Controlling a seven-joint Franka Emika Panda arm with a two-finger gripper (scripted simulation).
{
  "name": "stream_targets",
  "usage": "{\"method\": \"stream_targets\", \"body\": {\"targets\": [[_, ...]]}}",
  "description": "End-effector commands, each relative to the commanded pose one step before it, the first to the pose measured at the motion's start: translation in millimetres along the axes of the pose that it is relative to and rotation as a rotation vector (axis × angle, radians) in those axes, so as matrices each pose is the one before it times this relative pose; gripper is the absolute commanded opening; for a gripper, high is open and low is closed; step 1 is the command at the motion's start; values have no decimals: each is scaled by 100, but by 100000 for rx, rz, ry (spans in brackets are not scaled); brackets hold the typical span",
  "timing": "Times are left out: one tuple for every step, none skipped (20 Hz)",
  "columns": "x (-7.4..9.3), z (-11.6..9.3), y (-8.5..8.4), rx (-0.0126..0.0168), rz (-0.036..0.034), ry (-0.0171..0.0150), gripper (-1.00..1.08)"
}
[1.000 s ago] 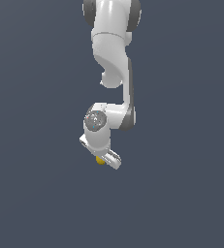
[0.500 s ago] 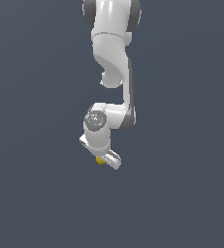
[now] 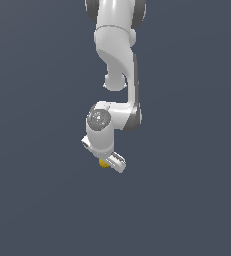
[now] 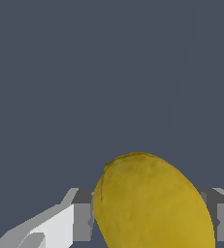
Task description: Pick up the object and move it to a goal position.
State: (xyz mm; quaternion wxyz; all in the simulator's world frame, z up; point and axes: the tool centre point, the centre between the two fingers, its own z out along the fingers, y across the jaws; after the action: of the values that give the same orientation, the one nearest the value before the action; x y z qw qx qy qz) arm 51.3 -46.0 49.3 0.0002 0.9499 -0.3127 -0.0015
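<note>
so the small yellow lemon-like lump (image 4: 152,203) sits right between the white gripper (image 3: 107,161) fingers (image 4: 82,220), long axis tilted; jaws look clamped on it

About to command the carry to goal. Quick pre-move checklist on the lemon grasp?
1. Lemon-like yellow object sits between the fingers: ok.
2. Gripper shut on the object: cannot tell; contact with the pads is not clearly visible.
3. Object centred in the grasp: ok, in the wrist view it fills the gap between both fingers.
4. Object lifted off a surface: cannot tell; the exterior view shows only a uniform dark background.
5. Goal position marked: not ok; neither view shows one.
6. Obstacles near the arm: ok, none in view.
</note>
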Motion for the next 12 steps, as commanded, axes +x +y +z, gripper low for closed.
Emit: {"method": "stream_targets", "body": {"targets": [[-81,-1529,-146,147,-21,180,-100],[-68,-719,-48,0,0,0,-100],[-74,-790,-53,0,0,0,-100],[-79,-857,-57,0,0,0,-100],[-61,-922,-24,26,62,-14,-100],[-89,-979,-65,0,0,0,-100],[-92,-1034,-69,0,0,0,-100],[-95,-1086,-72,0,0,0,-100],[-98,-1135,-75,0,0,0,-100],[-85,-1183,-54,-12,46,11,-100],[-101,-1209,-80,0,0,0,-100],[-99,-1212,-81,0,0,0,-100]]}}
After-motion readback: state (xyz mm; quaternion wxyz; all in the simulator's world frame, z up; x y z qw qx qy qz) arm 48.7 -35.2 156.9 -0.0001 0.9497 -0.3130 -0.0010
